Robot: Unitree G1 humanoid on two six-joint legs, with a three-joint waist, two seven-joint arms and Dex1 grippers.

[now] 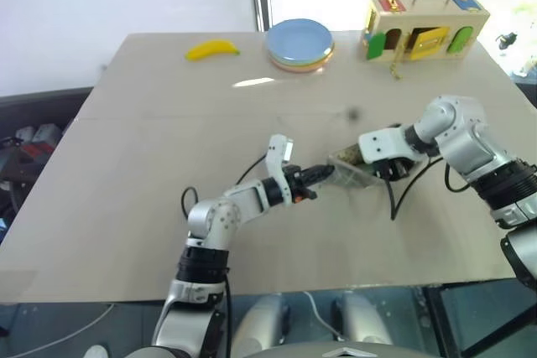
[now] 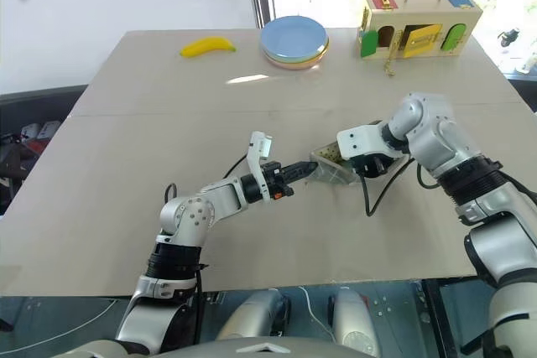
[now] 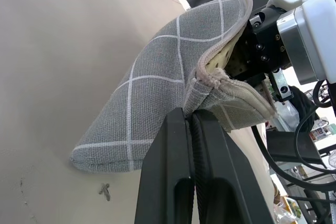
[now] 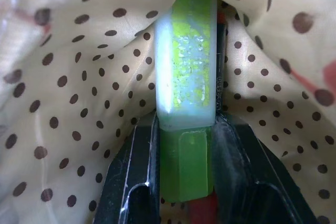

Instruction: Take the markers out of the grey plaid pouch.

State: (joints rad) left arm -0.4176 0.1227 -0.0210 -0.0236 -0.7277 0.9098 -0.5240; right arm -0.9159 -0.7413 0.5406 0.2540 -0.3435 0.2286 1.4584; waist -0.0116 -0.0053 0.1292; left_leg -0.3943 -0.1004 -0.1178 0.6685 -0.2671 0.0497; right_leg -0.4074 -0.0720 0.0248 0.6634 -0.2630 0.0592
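Centrally, we find the grey plaid pouch [image 2: 329,169] on the desk [image 2: 126,140], between the two arms, with its mouth turned up toward the right arm. In the left wrist view one corner of the pouch rests on the desk surface, and the rim of the opening is lifted.

We see the left tool [image 3: 191,129] pressed together on the frayed edge of the pouch at its opening, pinching the fabric between its two black fingers.

The right tool [image 4: 184,129] reaches down into the pouch. Its fingers [image 4: 134,166] are closed on the light green marker [image 4: 186,77], which stands between them against the dotted yellowish lining [image 4: 79,77]. The far end of this marker is buried in the folds of the lining.

Of the red marker [image 4: 221,61] we make out only a thin dark-and-red strip behind the green one, plus a red patch below the tool. Its full length is hidden.

From the head views, part of the pouch interior and both markers are covered by the right wrist.

Farther off, at the back of the desk, lie a banana [image 1: 211,49], stacked plates [image 1: 299,43] and a wooden box [image 1: 424,27] with coloured doors.
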